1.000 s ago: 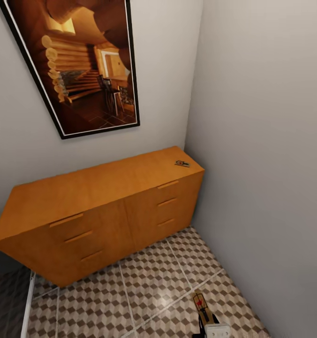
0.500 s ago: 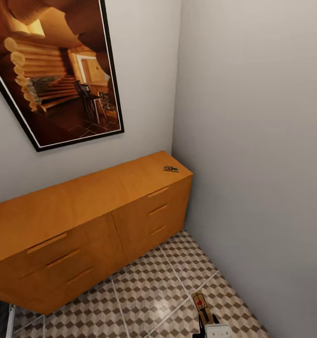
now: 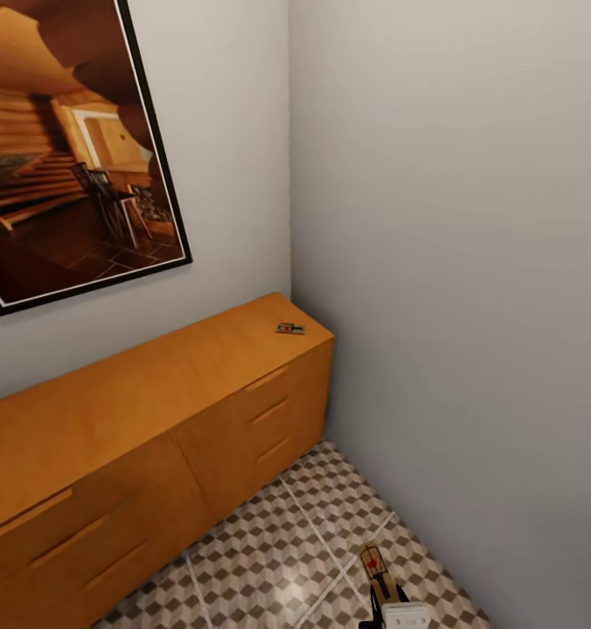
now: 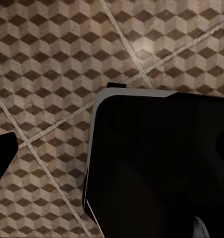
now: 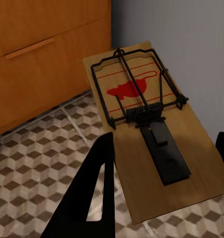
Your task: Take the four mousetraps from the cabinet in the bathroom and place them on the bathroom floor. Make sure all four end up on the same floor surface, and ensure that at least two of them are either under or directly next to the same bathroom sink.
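One mousetrap sits clamped in my right gripper, its wooden board pinched between my two dark fingers, the wire bar and red bait mark facing up. In the head view that same trap shows small at the near edge, tilted upward above the white body of my right gripper, over the bathroom floor. A second mousetrap lies flat on top of the cabinet, at its far right corner, close to where the two walls meet.

The floor is tiled in a brown, beige and white cube pattern with pale grout lines. The cabinet is low and orange-brown, standing against the left wall, with slim bar handles on its drawer fronts. Above it hangs a framed picture of a log interior, in a black frame. The right wall is plain grey and bare.

My right wrist view gives the held trap in detail and, beyond it, the cabinet's drawers and the corner of the grey wall, with floor tiles underneath. My left wrist view looks straight down at the tiles, with a large dark rounded body with a pale edge covering much of it; I cannot tell whether my left gripper is apart or together.

My right arm is held low and forward, carrying the trap above the floor just near the right wall.
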